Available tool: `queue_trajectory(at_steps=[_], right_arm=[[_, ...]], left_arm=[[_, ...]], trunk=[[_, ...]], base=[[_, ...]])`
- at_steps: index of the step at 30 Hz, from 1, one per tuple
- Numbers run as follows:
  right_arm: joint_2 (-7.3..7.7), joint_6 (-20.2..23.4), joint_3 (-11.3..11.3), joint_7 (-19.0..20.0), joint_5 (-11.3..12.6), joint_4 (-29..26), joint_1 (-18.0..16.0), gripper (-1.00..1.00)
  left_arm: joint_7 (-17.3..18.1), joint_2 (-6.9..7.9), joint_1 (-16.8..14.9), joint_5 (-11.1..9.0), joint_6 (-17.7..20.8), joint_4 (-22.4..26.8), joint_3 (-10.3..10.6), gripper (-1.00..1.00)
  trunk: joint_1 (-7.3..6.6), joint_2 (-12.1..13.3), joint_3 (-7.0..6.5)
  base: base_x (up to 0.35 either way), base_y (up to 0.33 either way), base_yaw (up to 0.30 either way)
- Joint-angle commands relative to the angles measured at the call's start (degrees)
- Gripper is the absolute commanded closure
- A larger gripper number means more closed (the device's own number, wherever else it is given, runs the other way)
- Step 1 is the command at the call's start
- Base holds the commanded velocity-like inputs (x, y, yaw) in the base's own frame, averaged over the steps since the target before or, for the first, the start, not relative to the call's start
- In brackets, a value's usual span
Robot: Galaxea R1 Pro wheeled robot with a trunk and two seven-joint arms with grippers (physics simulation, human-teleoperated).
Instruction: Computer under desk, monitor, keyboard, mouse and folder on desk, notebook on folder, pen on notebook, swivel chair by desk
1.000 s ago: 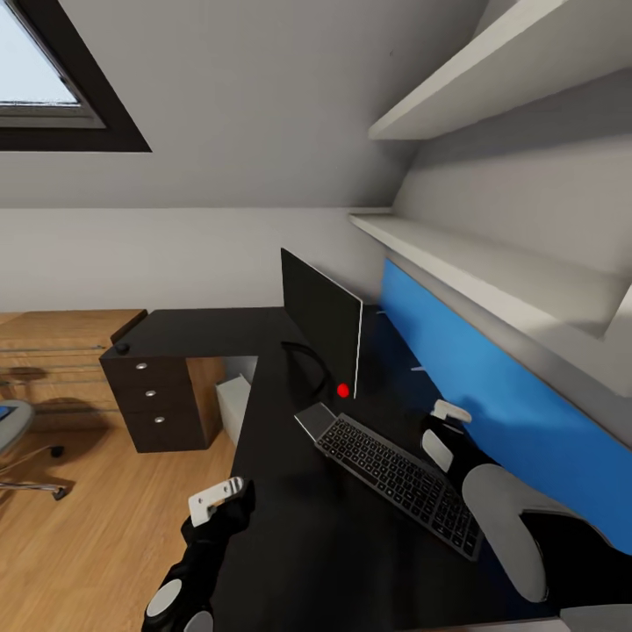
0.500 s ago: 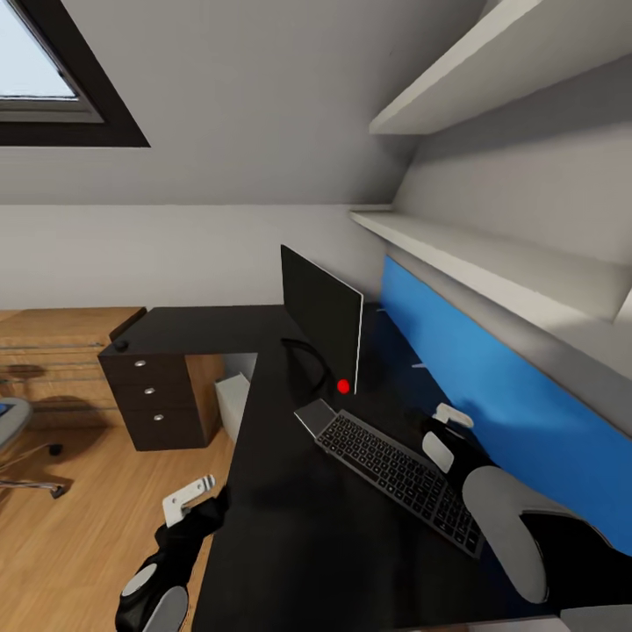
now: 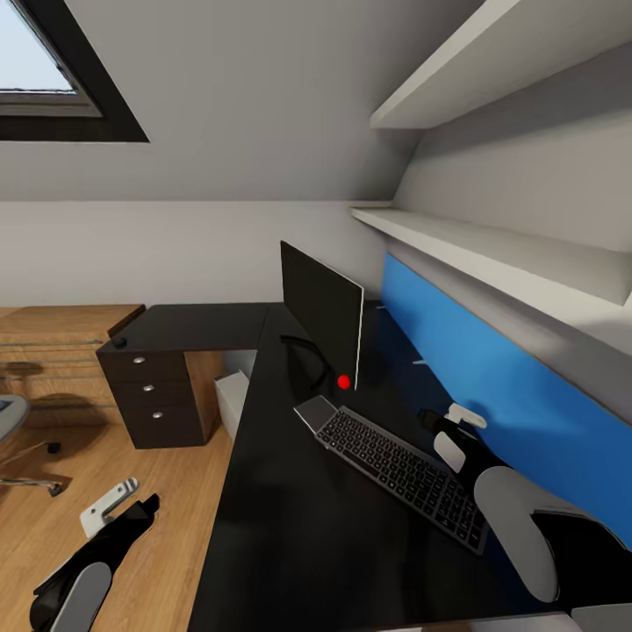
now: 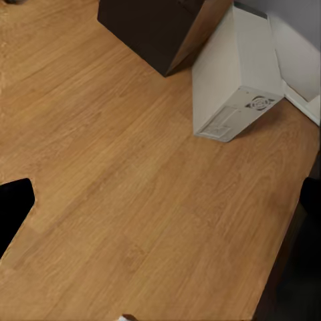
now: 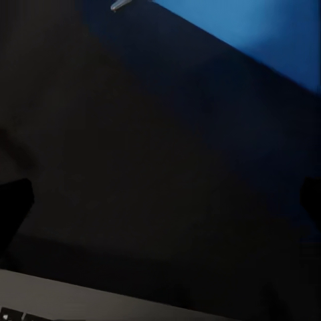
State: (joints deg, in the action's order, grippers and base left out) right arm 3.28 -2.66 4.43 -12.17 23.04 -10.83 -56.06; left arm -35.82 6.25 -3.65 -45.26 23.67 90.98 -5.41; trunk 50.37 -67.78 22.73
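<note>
- The desk (image 3: 290, 527) is an L-shaped worktop in matte black, with a drawer unit carrying three round silver knobs at its far left end and a smooth bright-blue back panel (image 3: 491, 369) along its right edge.
- The monitor (image 3: 320, 312), a thin black slab with a pale edge, stands near the inner corner of the worktop; a small red dot glows at its lower corner.
- The keyboard (image 3: 395, 470), dark keys in a silvery rim, lies flat just in front of it; no key lettering is readable.
- The computer (image 4: 234, 73), a plain light-grey box, sits on the wood-plank floor (image 3: 114, 465) under the worktop beside the drawers.
- The mouse (image 3: 118, 342), small, dark and rounded, looks to rest at the far left corner.
- The left gripper (image 3: 114, 509) hangs over the floor off the worktop's left edge, its fingers apart.
- The right gripper (image 3: 452, 426) hovers between keyboard and panel; I cannot tell how its fingers stand.
- A slice of the grey swivel chair (image 3: 13, 421) shows on the floor, well apart from the worktop.
</note>
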Motion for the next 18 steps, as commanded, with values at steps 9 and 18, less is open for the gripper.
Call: queue_trajectory(at_steps=[9, 18], right_arm=[[0.97, -0.2, 1.8, 0.2, 0.2, 0.0, -0.1, -1.0], [1.44, -0.2, 2.9, 0.2, 0.3, 0.0, -0.1, -1.0]], left_arm=[[0.0, 3.03, 0.0, -6.9, 0.8, 0.1, -3.6, -1.0], [0.0, 3.92, 0.0, -8.6, 0.9, 0.3, -5.0, -1.0]], trunk=[[1.99, -3.7, 1.69], [3.96, -7.3, 3.3]], base=[[0.0, 0.0, 0.0], [0.0, 0.0, 0.0]])
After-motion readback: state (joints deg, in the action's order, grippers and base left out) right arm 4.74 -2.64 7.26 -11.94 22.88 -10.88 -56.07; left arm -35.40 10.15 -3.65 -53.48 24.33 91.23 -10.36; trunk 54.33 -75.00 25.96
